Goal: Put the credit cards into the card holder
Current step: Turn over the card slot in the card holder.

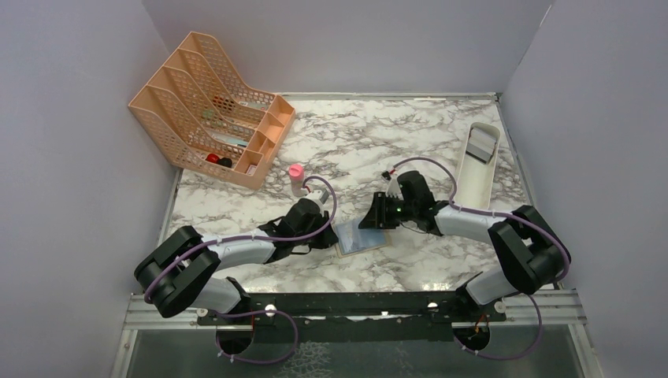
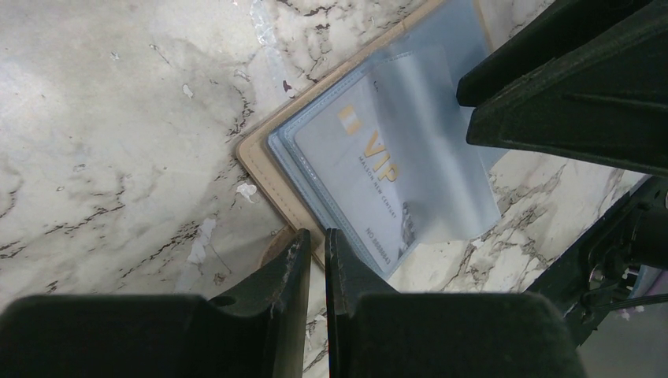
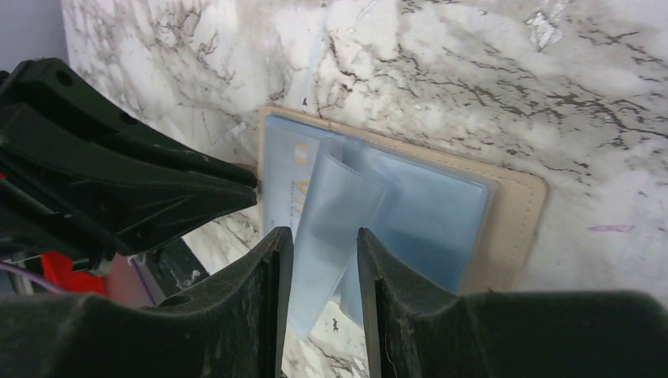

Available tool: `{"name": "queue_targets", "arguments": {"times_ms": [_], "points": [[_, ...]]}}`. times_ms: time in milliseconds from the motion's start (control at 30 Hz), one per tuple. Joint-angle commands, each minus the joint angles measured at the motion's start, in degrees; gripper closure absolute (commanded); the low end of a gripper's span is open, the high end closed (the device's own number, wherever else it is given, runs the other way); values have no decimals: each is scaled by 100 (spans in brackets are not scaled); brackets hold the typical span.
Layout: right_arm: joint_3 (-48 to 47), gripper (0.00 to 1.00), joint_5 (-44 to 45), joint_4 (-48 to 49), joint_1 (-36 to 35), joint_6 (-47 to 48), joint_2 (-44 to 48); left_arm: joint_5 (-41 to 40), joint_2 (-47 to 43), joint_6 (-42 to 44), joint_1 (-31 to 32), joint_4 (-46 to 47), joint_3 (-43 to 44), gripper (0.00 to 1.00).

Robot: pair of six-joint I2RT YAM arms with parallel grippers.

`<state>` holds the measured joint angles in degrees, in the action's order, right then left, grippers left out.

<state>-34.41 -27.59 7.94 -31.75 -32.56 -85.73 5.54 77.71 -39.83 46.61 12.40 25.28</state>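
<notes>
The tan card holder (image 1: 364, 239) lies open on the marble table between my two arms, its light blue clear sleeves facing up. A silvery credit card with gold VIP lettering (image 2: 370, 161) sits inside one sleeve. My left gripper (image 2: 317, 232) is shut on the card holder's tan near edge (image 2: 264, 177), right beside the round snap tab (image 2: 272, 246). My right gripper (image 3: 324, 232) is open. A loose clear sleeve flap (image 3: 335, 205) curls up between its fingers above the card holder (image 3: 516, 209).
A peach mesh file rack (image 1: 206, 110) stands at the back left, with a pink-capped bottle (image 1: 296, 176) just in front of it. At the back right, a long white tray (image 1: 473, 177) holds something flat and grey (image 1: 480, 144). Grey walls enclose the table.
</notes>
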Motion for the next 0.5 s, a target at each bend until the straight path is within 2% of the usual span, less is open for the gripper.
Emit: {"name": "queue_targets", "arguments": {"times_ms": [0, 233, 467], "points": [[112, 60, -545, 553, 11, -305, 36, 32, 7, -14, 21, 214, 10, 84], [414, 60, -1184, 1690, -11, -1099, -100, -92, -159, -50, 21, 42, 25, 84], [304, 60, -1380, 2548, -137, -1512, -674, -210, -593, -155, 21, -219, 48, 84]]}}
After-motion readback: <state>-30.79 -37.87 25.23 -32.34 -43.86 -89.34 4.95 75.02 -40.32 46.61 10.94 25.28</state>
